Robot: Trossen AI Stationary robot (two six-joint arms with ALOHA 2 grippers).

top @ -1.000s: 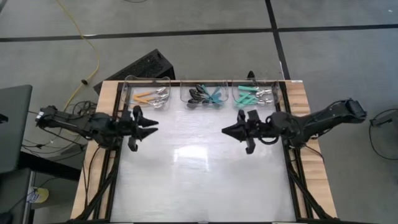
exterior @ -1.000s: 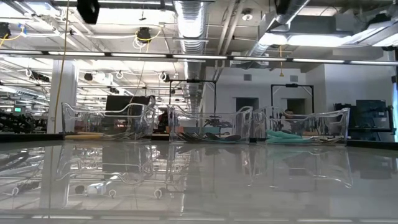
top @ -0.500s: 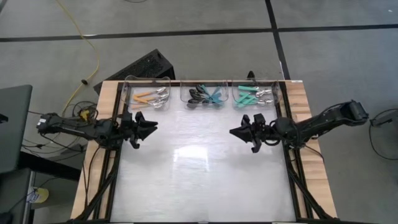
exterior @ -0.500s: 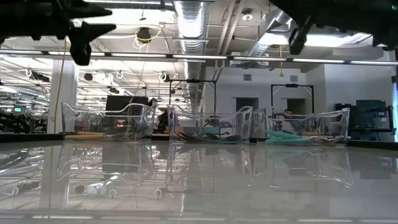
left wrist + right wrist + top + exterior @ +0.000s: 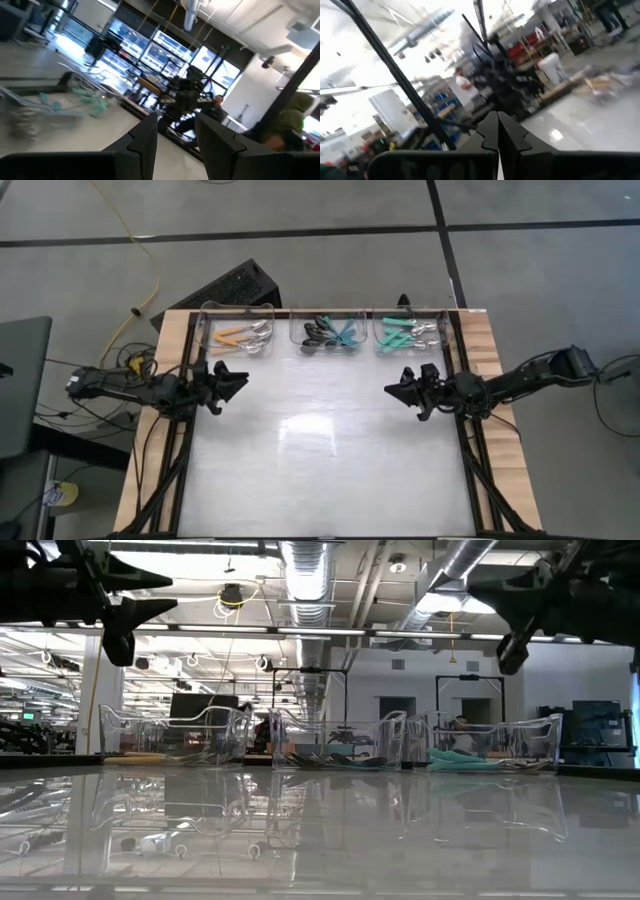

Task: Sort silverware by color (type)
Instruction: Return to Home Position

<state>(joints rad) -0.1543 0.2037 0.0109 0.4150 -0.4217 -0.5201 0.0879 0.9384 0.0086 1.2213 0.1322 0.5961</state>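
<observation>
The silverware lies in three clear bins along the table's far edge. Orange-handled spoons are in the left bin, black-bowled teal-handled spoons in the middle bin, and teal-handled silver spoons in the right bin. My left gripper hovers over the table's left side, open, with nothing between its fingers. My right gripper hovers over the right side, shut and empty. In the low view both hang high above the tabletop, the left gripper and the right gripper.
The glossy white tabletop spreads between and in front of the arms. A black crate sits beyond the far edge. A person in a hooded jacket stands in the room behind the table.
Both grippers have sunk lower and drawn back, the left toward the table's left edge and the right toward the right edge, each rolling a little. In the low view they have come down into the picture from above. The spoons have stayed in their bins.
</observation>
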